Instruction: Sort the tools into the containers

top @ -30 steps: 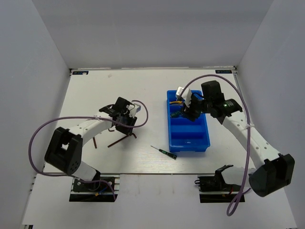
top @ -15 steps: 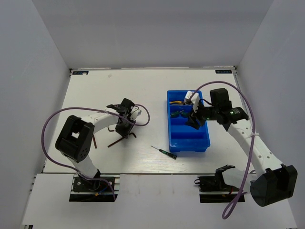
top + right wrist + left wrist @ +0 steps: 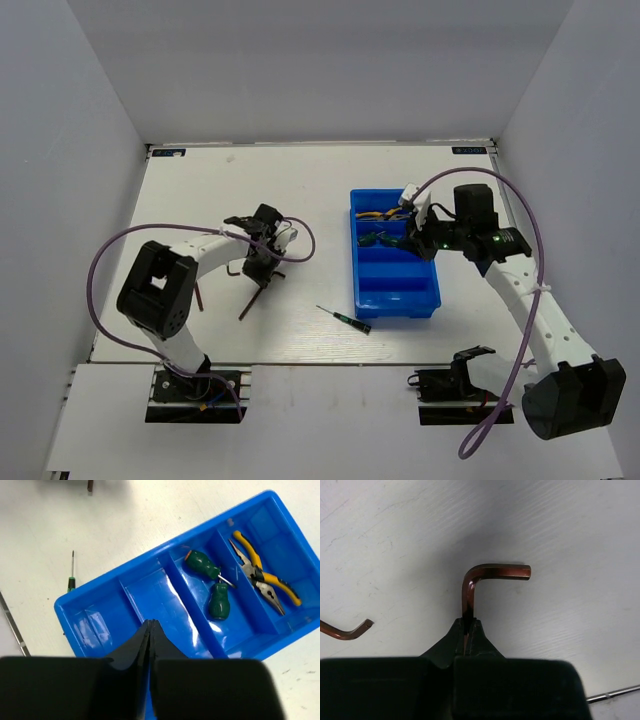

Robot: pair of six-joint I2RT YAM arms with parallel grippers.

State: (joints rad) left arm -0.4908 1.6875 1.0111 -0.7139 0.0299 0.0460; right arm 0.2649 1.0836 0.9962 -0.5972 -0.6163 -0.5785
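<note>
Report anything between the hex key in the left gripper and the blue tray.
Nothing visible. Only bare table separates the hex key, pinched in the left gripper, from the tray; the thin screwdriver lies off that line, nearer the arms.

Table (image 3: pixel 200 200) w/ blue tray (image 3: pixel 397 312), thin screwdriver (image 3: pixel 345 317), hex key (image 3: pixel 200 297).

We noted a white table (image 3: pixel 200 190), faintly scuffed, boxed in by plain pale grey walls (image 3: pixel 320 70) on three sides; light was even, shadows soft
</note>
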